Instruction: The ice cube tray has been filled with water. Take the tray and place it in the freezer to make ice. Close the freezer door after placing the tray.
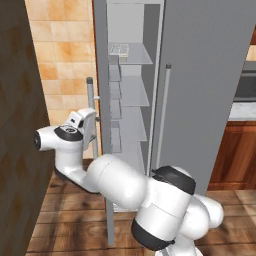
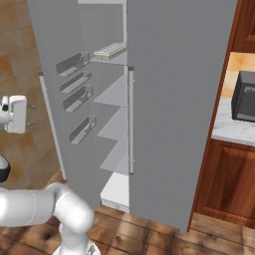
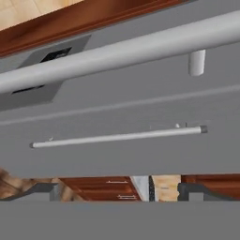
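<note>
Wooden floor and tan tiled wall flank the freezer, whose door stands open with the tray on an upper shelf. From the right, a microwave sits on the bench. Close on the door's bar handle, the gripper is spread wide, empty.

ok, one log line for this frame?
ice cube tray: on upper freezer shelf | freezer door: open | end effector: open, empty, at door handle
</note>
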Robot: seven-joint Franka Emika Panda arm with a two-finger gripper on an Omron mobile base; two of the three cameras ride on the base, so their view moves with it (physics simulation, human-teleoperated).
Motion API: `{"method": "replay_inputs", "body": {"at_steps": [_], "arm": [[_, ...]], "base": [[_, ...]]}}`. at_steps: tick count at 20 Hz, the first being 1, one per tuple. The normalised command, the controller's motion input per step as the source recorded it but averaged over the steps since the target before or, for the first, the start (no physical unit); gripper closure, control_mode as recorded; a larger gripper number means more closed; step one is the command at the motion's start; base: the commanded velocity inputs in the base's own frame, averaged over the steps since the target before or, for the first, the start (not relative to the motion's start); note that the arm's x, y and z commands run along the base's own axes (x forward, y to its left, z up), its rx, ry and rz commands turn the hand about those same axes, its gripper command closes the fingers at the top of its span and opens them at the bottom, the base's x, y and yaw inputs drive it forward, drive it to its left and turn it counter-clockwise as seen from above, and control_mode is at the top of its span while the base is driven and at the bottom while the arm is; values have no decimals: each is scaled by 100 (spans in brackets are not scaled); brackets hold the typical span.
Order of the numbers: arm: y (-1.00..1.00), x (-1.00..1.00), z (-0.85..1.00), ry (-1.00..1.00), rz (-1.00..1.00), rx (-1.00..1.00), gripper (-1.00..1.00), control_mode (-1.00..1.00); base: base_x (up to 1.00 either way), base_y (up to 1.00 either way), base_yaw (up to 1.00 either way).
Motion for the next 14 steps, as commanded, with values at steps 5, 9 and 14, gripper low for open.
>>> {"method": "replay_inputs", "body": {"at_steps": [5, 9, 14], "arm": [[18, 41, -20, 1, 0, -2, -100, -100], [25, 36, -21, 0, 0, -4, -100, -100], [23, 35, -19, 0, 0, -4, -100, -100]], "base": [[0, 0, 0], [0, 0, 0], [0, 0, 0]]}}
